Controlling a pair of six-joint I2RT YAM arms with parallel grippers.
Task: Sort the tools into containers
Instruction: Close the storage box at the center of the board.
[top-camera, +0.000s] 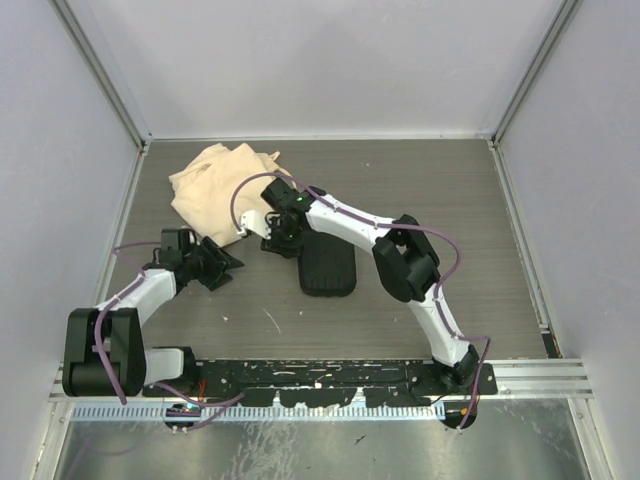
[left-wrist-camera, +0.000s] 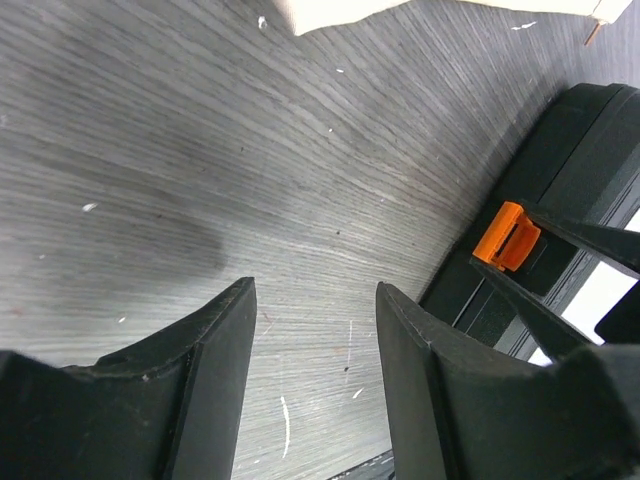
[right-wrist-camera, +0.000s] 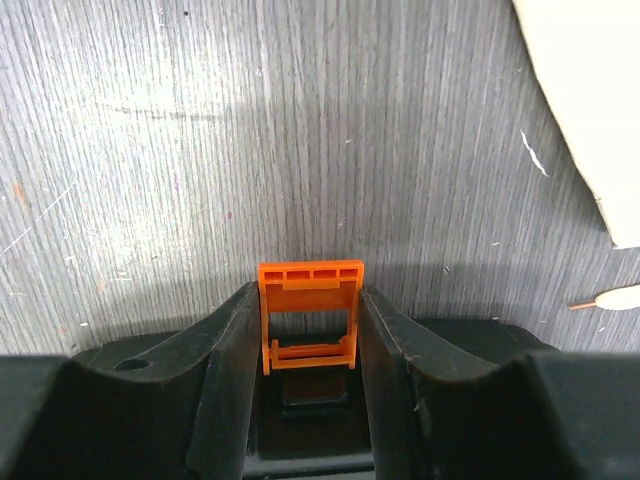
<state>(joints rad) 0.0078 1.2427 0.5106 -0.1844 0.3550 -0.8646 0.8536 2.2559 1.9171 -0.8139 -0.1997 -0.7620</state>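
Observation:
The black tool case (top-camera: 328, 268) lies shut in the middle of the table, its orange latch (right-wrist-camera: 310, 275) on the left side. My right gripper (top-camera: 283, 232) is shut on that latch, one finger pressing each side, and the latch stands flipped up from the case (right-wrist-camera: 470, 335). The beige cloth bag (top-camera: 215, 190) lies crumpled at the back left. My left gripper (top-camera: 228, 262) hovers low over bare table left of the case, open with nothing between its fingers (left-wrist-camera: 225, 340). The left wrist view shows the latch (left-wrist-camera: 507, 236) to its right. The tools are out of view.
White side walls and metal rails enclose the table. A corner of the bag (right-wrist-camera: 590, 100) lies close to the right gripper. The arm mounting plate (top-camera: 330, 375) runs along the near edge.

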